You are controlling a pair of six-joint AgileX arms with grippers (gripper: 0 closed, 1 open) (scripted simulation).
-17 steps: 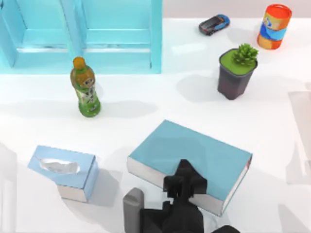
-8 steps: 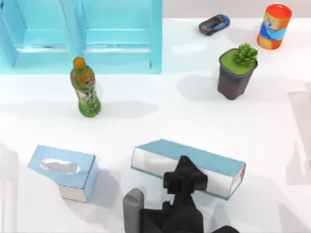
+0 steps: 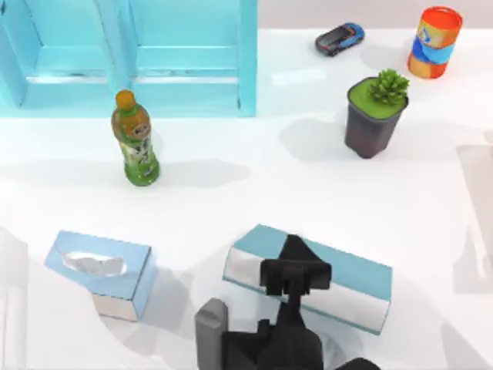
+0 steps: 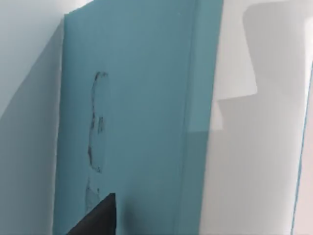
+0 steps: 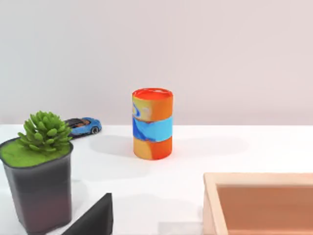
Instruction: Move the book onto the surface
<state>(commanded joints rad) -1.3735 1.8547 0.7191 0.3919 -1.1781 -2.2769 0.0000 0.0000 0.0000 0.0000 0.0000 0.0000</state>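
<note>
The book (image 3: 347, 271) has a light-blue cover and white page edges. It hangs tilted on its long edge near the front middle of the white surface (image 3: 231, 204). My left gripper (image 3: 296, 267) is shut on the book's near edge, gripping it from the front. In the left wrist view the blue cover (image 4: 137, 122) stands close up beside one dark fingertip (image 4: 95, 218). Whether the book's lower edge touches the table cannot be told. My right gripper is parked off to the right and looks open, with one fingertip (image 5: 93, 218) low in its wrist view.
A tissue box (image 3: 100, 271) lies at the front left and a green bottle (image 3: 136, 140) stands behind it. The turquoise shelf unit (image 3: 131, 54) fills the back left. A potted plant (image 3: 375, 112), toy car (image 3: 339, 38) and orange can (image 3: 435, 42) stand at the back right. A wooden tray (image 5: 259, 205) is near the right arm.
The book has tipped from showing its broad cover to standing steeply on edge, and has shifted slightly right. My left gripper kept hold of it throughout.
</note>
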